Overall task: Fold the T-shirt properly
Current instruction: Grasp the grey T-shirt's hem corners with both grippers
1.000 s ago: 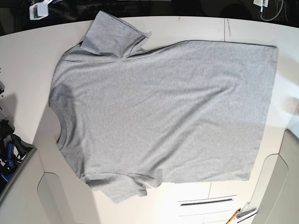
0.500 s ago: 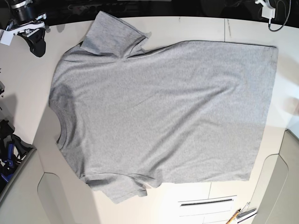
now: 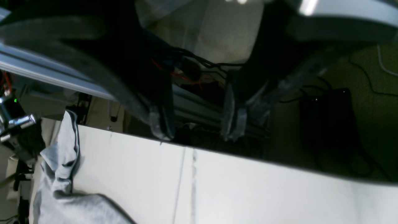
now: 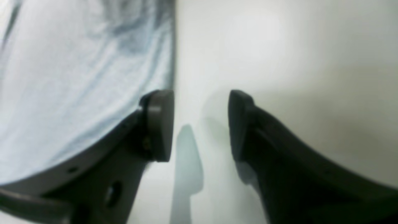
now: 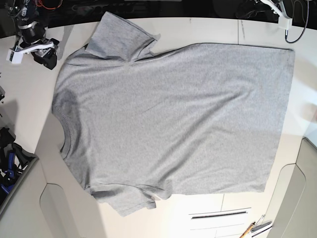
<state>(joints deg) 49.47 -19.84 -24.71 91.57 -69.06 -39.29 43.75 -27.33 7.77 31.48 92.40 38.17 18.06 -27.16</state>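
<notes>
The grey T-shirt point(image 5: 168, 119) lies flat on the white table point(image 5: 208, 29), plain side up, with its neck at the left and its hem at the right. The upper sleeve point(image 5: 121, 37) is partly folded over. My right gripper point(image 5: 43, 55) is open, well above bare table just left of the upper shoulder. In the right wrist view the right gripper point(image 4: 199, 124) is empty, and the T-shirt point(image 4: 77, 71) edge runs beside its left finger. My left gripper point(image 3: 197, 121) is open and empty over the table's far edge, and the T-shirt point(image 3: 62, 189) shows at the lower left.
The left arm point(image 5: 275, 9) reaches in at the top right corner. Black and blue gear point(image 5: 9, 158) sits at the left edge. A pen and small tools point(image 5: 255, 228) lie at the bottom right. Dark cables and a black box point(image 3: 329, 118) lie beyond the far edge.
The right arm has come in from the top left and dropped closer to the T-shirt's upper shoulder. The left arm has edged in at the top right. The T-shirt has not moved.
</notes>
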